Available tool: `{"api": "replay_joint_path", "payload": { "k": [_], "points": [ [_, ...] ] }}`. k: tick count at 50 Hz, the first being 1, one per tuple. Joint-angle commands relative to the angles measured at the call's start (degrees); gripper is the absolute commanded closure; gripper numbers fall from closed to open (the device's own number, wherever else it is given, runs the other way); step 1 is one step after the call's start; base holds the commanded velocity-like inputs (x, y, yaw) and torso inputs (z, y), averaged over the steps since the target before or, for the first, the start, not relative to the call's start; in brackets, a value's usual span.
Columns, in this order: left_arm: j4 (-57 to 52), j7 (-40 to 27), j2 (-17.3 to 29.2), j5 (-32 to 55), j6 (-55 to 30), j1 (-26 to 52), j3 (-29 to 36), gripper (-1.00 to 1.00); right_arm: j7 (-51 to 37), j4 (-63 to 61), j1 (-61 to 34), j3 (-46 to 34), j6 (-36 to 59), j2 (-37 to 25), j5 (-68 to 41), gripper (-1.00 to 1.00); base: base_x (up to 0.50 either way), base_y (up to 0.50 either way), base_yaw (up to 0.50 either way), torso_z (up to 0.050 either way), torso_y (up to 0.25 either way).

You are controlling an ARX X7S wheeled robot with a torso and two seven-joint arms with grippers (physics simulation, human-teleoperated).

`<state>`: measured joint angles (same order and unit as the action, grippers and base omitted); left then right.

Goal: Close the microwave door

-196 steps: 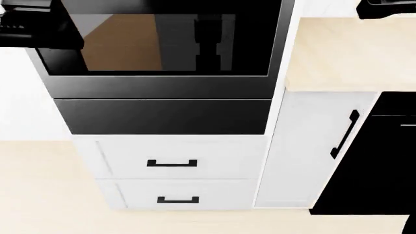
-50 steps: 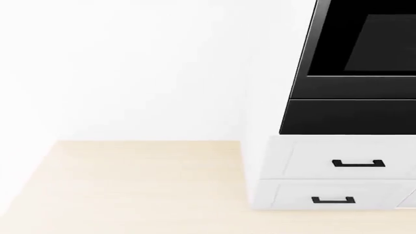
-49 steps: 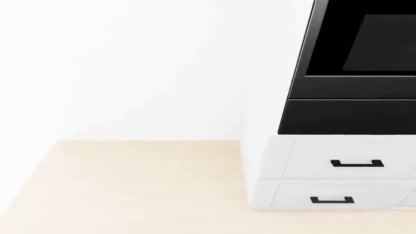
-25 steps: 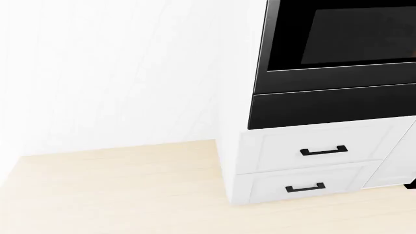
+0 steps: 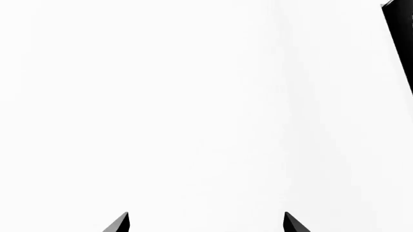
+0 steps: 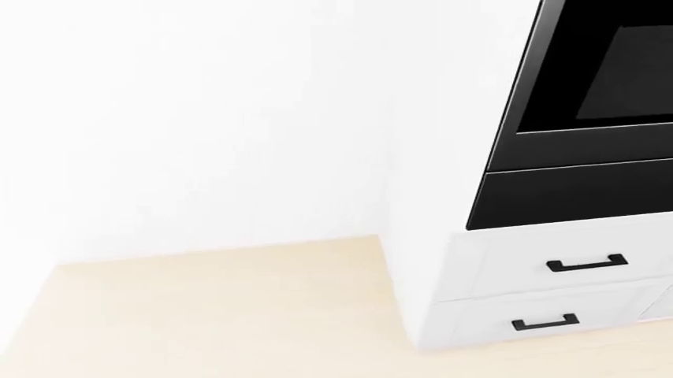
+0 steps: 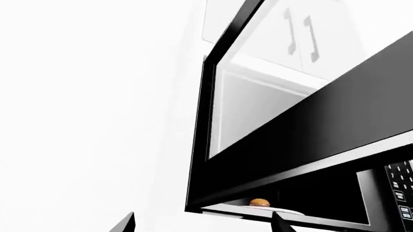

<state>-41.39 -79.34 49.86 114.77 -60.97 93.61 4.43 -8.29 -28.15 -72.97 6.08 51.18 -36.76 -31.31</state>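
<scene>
The microwave door point(image 7: 322, 125) shows only in the right wrist view. It is a black frame around a glass window, and it stands swung open away from the microwave body point(image 7: 380, 193). Inside the cavity a small orange item point(image 7: 259, 202) sits on a white plate. A keypad point(image 7: 401, 188) is on the body's front. My right gripper point(image 7: 202, 223) is open and empty, short of the door's outer edge and not touching it. My left gripper point(image 5: 206, 223) is open too, facing a blank white wall. Neither gripper shows in the head view.
The head view holds a white cabinet column with a black oven front point(image 6: 600, 94), a black panel point(image 6: 568, 197) and two drawers with black handles point(image 6: 587, 264). White wall and pale wood floor point(image 6: 210, 315) lie to its left. White upper cabinets point(image 7: 300, 34) sit beside the open door.
The head view has swung: the cabinet column slid right and slightly down in the picture since half a second ago. Nearly four seconds ago it faced the oven head-on with both arms visible.
</scene>
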Motion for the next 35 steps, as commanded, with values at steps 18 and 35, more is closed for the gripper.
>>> {"api": "replay_joint_path", "payload": {
  "k": [18, 35],
  "points": [
    [-0.6, 0.5, 0.3, -0.3, 1.1, -0.3, 1.0, -1.0, -0.4, 0.9, -1.4, 2.8, 2.0, 0.8, -3.1, -1.0, 0.33, -0.37, 0.0, 0.0, 0.0],
    [-0.8, 0.3, 0.8, 0.0, 1.8, 0.1, 1.6, -1.0, -0.6, -0.5, -1.0, 1.7, 0.2, 0.0, -1.6, -1.0, 0.03, -0.01, 0.0, 0.0, 0.001]
  ]
}}
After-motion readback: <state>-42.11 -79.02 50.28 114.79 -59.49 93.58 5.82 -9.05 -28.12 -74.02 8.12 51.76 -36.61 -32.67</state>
